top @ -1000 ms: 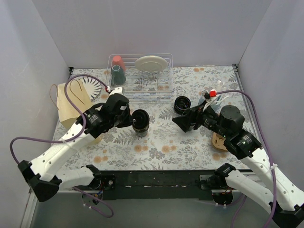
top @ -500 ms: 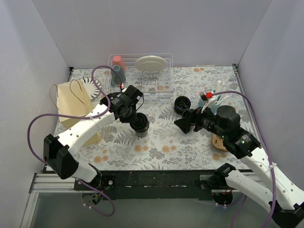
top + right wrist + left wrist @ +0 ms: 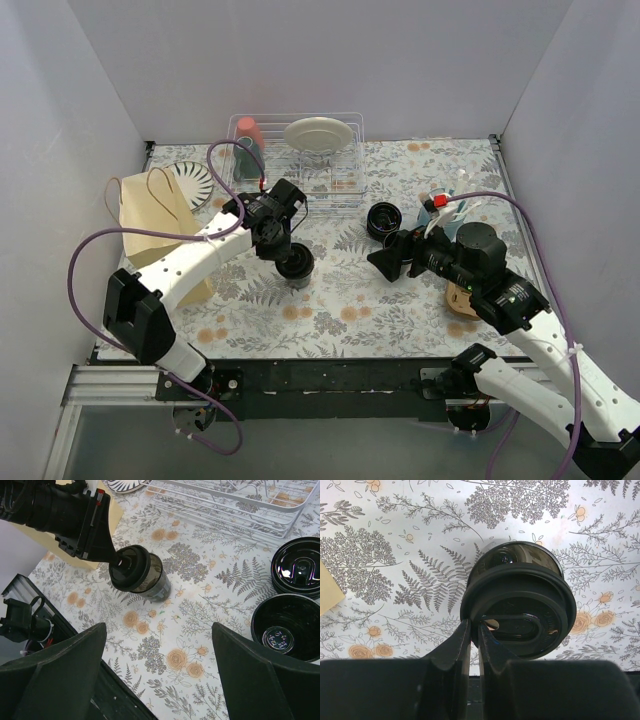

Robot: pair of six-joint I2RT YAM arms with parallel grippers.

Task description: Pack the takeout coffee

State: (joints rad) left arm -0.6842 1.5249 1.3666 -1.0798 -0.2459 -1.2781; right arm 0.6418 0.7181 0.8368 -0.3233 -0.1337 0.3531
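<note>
A clear takeout cup with a black ringed lid (image 3: 296,266) stands mid-table, tilted in the right wrist view (image 3: 142,574). My left gripper (image 3: 284,252) is shut, pinching the lid's rim (image 3: 517,611) between its fingertips (image 3: 461,635). Whether the cup's base touches the table I cannot tell. A lidded black cup (image 3: 299,565) and an open black cup (image 3: 287,626) sit together right of centre (image 3: 383,220). My right gripper (image 3: 382,262) is open and empty, hovering beside them (image 3: 158,625). The brown paper bag (image 3: 155,228) stands at the left.
A white wire dish rack (image 3: 335,190) at the back holds a plate (image 3: 318,133) and the teal and red tumblers (image 3: 248,150). A patterned plate (image 3: 197,181) lies behind the bag. A light-blue cup with sticks (image 3: 452,200) and a wooden disc (image 3: 461,300) are at the right.
My left arm has swung up and round, so the wrist now reaches the lidded cup from behind-left. The cup has stayed near the same spot. The right arm has barely moved.
</note>
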